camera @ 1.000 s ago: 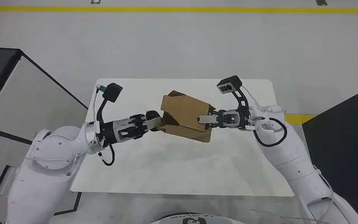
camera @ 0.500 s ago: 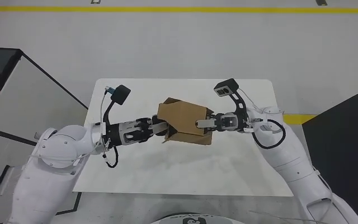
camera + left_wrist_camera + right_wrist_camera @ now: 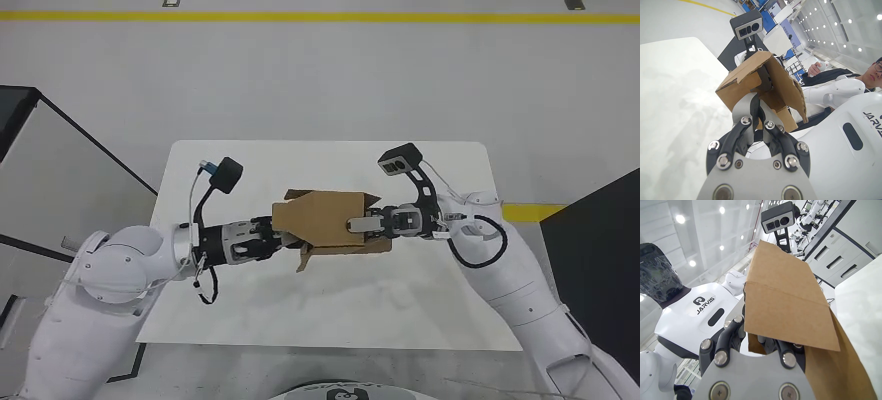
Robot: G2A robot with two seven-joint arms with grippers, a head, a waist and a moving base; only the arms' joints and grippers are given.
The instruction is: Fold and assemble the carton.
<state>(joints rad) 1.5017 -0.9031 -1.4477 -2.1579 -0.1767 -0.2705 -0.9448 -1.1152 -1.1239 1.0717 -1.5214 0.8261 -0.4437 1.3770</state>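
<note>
A brown cardboard carton (image 3: 322, 215), partly unfolded, hangs in the air over the middle of the white table (image 3: 440, 300). My left gripper (image 3: 287, 238) is shut, its tips inside the carton's open left end; in the left wrist view its dark fingers (image 3: 755, 106) have nothing between them. My right gripper (image 3: 358, 224) is shut on the right end wall, one finger lying on the top panel. In the right wrist view the carton (image 3: 783, 298) hides the fingertips. A loose flap (image 3: 305, 262) hangs down toward the front.
The table has bare white surface in front of and behind the carton. A black frame (image 3: 60, 130) stands off the table's left side and a dark panel (image 3: 600, 250) off its right side. A yellow floor line (image 3: 320, 16) runs at the back.
The carton has swung from tilted to nearly level and shifted slightly toward the front. The left arm has moved right along with it. A flap now hangs below.
</note>
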